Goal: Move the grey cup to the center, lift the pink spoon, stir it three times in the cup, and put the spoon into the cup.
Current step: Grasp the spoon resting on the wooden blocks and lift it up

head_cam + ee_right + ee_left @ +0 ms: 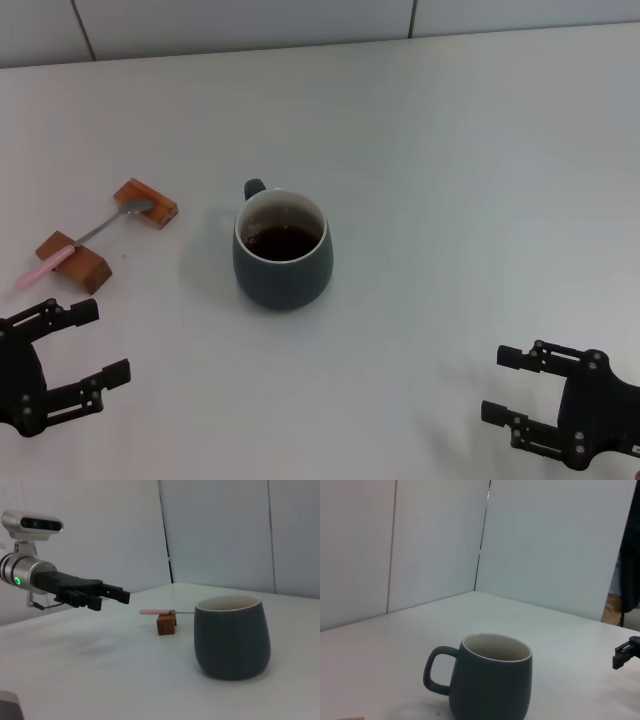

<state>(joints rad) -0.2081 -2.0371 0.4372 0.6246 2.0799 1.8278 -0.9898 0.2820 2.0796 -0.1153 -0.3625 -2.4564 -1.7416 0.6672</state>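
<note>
on the white table [450, 150], going left to right from my head view: my left gripper [82, 346] sits low at the near left edge, jaws spread wide, holding nothing. just beyond it the pink spoon [85, 238] lies bridged across two wooden blocks [72, 260], bowl on the far block, pink handle end sticking out past the near one. the grey cup [283, 250] stands upright near the middle, dark liquid inside, handle pointing away and to the left, apart from both grippers. my right gripper [505, 384] is low at the near right, jaws open, empty.
</note>
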